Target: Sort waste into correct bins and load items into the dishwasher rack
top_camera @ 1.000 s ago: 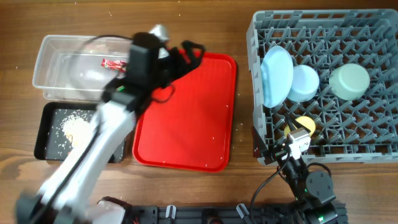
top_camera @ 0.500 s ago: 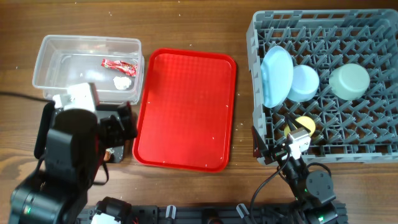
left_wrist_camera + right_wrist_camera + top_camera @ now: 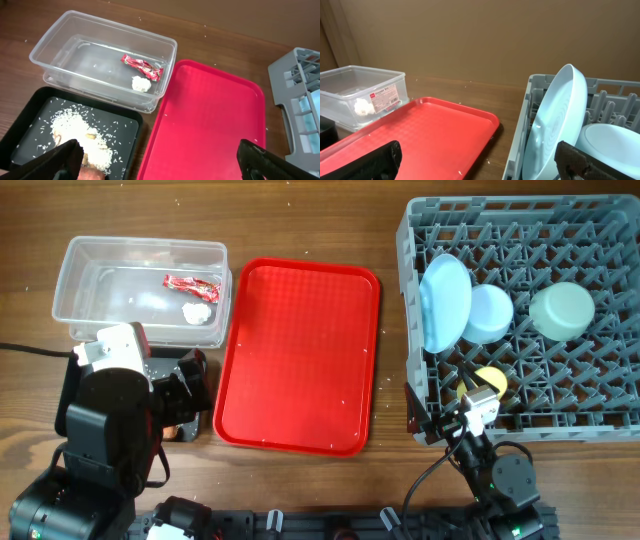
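Observation:
The clear tub [image 3: 100,260] holds the red-and-white wrapper [image 3: 192,283] and the white tissue [image 3: 196,312]; the left wrist view shows both, wrapper [image 3: 141,66] and tissue [image 3: 141,84]. The black tray [image 3: 30,120] holds pale food scraps [image 3: 82,135] and an orange carrot [image 3: 91,174]. My left gripper [image 3: 195,392] is open and empty above the tray's right end. The grey rack [image 3: 600,220] holds the blue plate [image 3: 445,302], blue bowl [image 3: 490,313], green bowl [image 3: 562,311] and yellow cup [image 3: 490,381]. My right gripper [image 3: 475,412] is open and empty at the rack's front left. The spoon is out of view.
The red serving tray [image 3: 297,355] lies between the bins and the rack, with nothing on it but a few crumbs. My left arm [image 3: 100,440] covers most of the black tray in the overhead view. A cable [image 3: 30,348] runs off the left edge.
My left arm has pulled back from over the back of the red tray to the front left, above the black tray. The right arm has not moved.

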